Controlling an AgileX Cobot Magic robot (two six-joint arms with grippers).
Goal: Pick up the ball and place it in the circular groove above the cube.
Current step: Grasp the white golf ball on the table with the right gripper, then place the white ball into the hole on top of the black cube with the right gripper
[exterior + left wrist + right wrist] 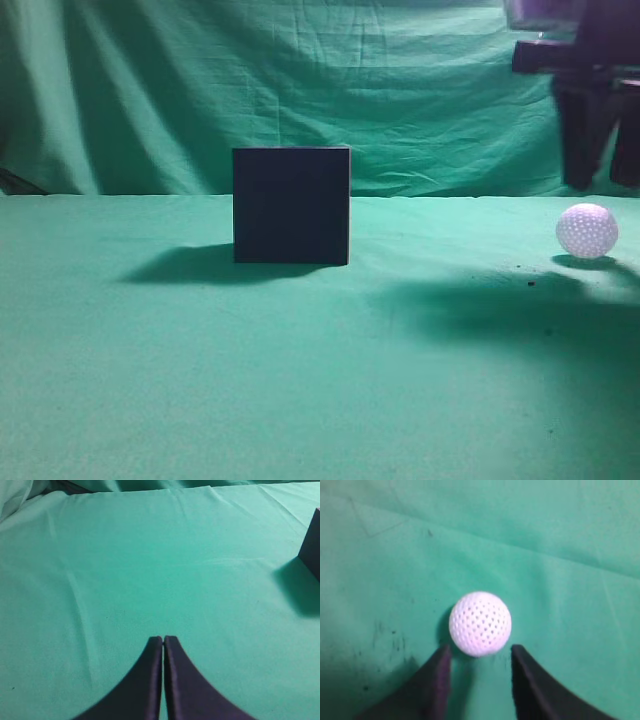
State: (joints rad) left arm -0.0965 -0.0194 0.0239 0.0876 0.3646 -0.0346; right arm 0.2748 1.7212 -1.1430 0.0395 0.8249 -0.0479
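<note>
A white dimpled ball (pixel 587 231) lies on the green cloth at the far right; it also shows in the right wrist view (pixel 480 624). A dark cube (pixel 291 205) stands at the middle of the table; its top groove is hidden from this low angle. One cube corner shows in the left wrist view (pixel 312 545). My right gripper (pixel 598 180) hangs open above the ball; in the right wrist view its fingers (pixel 480 652) are spread just short of the ball, not touching it. My left gripper (pixel 163 640) is shut and empty over bare cloth.
Green cloth (pixel 200 380) covers the table and hangs as a backdrop. Small dark specks mark the cloth near the ball (pixel 385 630).
</note>
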